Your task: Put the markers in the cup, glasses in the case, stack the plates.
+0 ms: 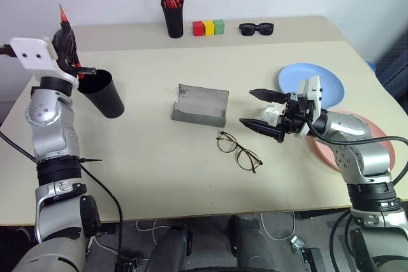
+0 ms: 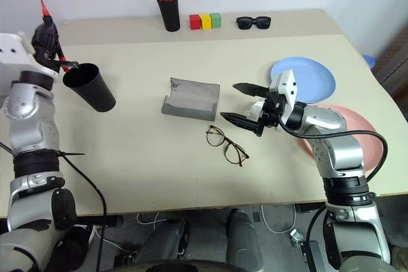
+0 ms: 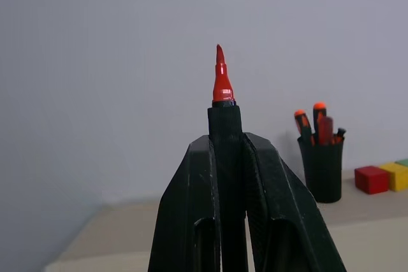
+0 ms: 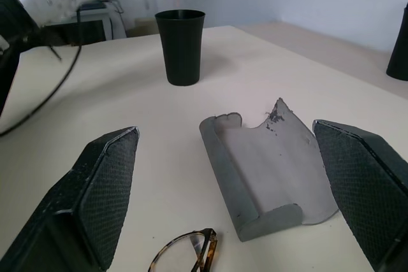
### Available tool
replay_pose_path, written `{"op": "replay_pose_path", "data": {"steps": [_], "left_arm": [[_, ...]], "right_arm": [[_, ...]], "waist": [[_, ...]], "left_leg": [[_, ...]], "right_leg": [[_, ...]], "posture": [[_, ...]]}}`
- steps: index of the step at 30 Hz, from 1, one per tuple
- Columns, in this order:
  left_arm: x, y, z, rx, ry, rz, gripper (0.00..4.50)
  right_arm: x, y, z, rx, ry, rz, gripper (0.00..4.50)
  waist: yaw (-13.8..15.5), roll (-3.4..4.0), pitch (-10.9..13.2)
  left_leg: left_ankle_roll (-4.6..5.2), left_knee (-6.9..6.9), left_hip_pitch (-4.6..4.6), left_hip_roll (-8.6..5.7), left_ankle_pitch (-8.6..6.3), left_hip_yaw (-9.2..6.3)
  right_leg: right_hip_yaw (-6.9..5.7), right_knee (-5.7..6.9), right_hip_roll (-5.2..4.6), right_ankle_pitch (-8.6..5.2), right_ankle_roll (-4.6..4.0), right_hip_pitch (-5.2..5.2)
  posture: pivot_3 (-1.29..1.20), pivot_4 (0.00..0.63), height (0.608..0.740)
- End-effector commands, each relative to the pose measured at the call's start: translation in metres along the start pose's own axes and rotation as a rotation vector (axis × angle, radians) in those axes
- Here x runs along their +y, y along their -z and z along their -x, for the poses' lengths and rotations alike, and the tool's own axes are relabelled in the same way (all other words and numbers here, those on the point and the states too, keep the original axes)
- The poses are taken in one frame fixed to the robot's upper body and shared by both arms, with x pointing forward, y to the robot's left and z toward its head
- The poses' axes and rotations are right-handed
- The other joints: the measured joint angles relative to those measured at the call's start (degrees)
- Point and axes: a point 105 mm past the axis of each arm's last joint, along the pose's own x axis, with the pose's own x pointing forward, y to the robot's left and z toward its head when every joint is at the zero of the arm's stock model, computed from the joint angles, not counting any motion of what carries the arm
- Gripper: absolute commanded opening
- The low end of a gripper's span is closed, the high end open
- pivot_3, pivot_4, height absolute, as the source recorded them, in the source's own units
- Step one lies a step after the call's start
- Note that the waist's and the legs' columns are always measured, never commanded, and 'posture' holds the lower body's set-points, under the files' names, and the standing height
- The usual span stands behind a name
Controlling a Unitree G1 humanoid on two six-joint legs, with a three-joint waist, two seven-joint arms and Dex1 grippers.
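**Marker lifted, nothing put away yet**

The marker (image 1: 64, 22) is sitting clamped upright in the left gripper (image 1: 69, 46), just beside and above the rim of the cup (image 1: 105, 93) but not yet inside it. The glasses (image 1: 238, 150) are lying on the table in front of the case (image 1: 200, 106), which is lying open and empty. The right gripper (image 1: 262, 109) is hovering with jaws spread wide, gripping nothing, just beside the glasses (and near the case). The blue plate (image 1: 331, 84) and pink plate (image 1: 376, 133) are lying side by side, barely overlapping, not yet stacked.
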Motion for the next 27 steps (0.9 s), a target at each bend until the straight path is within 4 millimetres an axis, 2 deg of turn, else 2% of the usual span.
{"op": "replay_pose_path", "data": {"steps": [1,7,10,12,14,17,19,22,25,27], "left_arm": [[-0.002,-0.004,-0.003,-0.059,0.003,-0.018,0.05],[-0.010,0.015,0.002,-0.024,0.024,-0.015,0.05],[-0.010,0.018,0.004,-0.026,0.026,-0.013,0.05],[-0.009,0.019,0.005,-0.025,0.028,0.001,1.05],[-0.011,0.020,0.006,-0.027,0.034,-0.004,1.87],[-0.013,0.017,0.006,-0.040,0.046,0.004,3.51],[-0.016,0.011,0.004,-0.061,0.061,0.018,4.33],[-0.025,0.002,0.003,-0.085,0.114,0.053,4.42],[-0.073,-0.018,0.010,-0.093,0.437,0.147,4.42],[-0.097,-0.030,0.013,-0.076,0.601,0.192,4.42]], "right_arm": [[0.001,-0.016,-0.001,-0.029,-0.007,0.062,4.50],[0.001,-0.016,0.000,-0.020,-0.003,0.068,4.50],[0.001,-0.016,0.001,-0.016,0.001,0.070,4.50],[0.001,-0.016,0.001,-0.015,0.002,0.070,4.50],[0.001,-0.016,0.001,-0.012,0.003,0.071,4.50],[0.000,-0.016,0.001,-0.012,0.005,0.072,4.50],[0.000,-0.015,0.000,-0.011,0.005,0.073,4.50],[0.000,-0.015,0.000,-0.012,0.007,0.074,4.50],[-0.001,-0.015,0.000,-0.015,0.011,0.072,4.50],[-0.002,-0.014,0.000,-0.014,0.012,0.070,4.50]], "waist": [[-0.03,0.00,0.00],[-0.16,0.00,0.00],[-0.12,0.00,0.00],[-0.10,0.00,0.00],[-0.11,0.00,0.00],[-0.11,0.00,0.00],[-0.11,0.00,0.00],[-0.12,0.00,0.00],[-0.19,0.00,0.00],[0.05,0.00,0.00]], "left_leg": [[0.00,0.00,0.00,0.00,0.00,0.00],[0.01,0.00,0.00,0.00,-0.01,0.01],[0.01,0.00,0.01,0.00,-0.01,0.00],[0.01,0.00,0.00,0.00,-0.01,0.00],[0.01,0.00,0.00,0.00,-0.01,0.00],[0.01,0.00,0.01,0.00,-0.01,0.00],[0.01,0.00,0.01,0.00,-0.01,0.00],[0.02,0.00,0.00,0.00,-0.01,0.00],[0.02,0.00,-0.02,0.00,-0.01,0.01],[0.03,0.00,-0.03,0.01,-0.02,0.00]], "right_leg": [[0.00,0.00,0.00,0.00,0.00,0.00],[0.00,0.00,0.00,0.00,0.00,0.00],[0.00,0.01,0.00,0.00,0.00,0.00],[0.00,0.00,0.00,0.01,0.01,0.00],[0.00,0.00,0.00,0.01,0.01,0.00],[0.00,0.00,0.00,0.01,0.01,0.00],[0.00,0.01,0.00,0.01,0.01,0.00],[0.00,0.00,0.00,0.01,0.01,0.00],[0.00,0.00,0.00,0.01,0.01,0.00],[0.00,0.01,-0.01,0.01,0.01,0.00]], "posture": [[0.00,0.150,0.740],[0.00,0.150,0.740],[0.00,0.150,0.740],[0.00,0.150,0.740],[0.00,0.150,0.740],[0.00,0.150,0.740],[0.00,0.150,0.740],[0.00,0.150,0.740],[0.00,0.150,0.740],[0.00,0.150,0.740]]}}
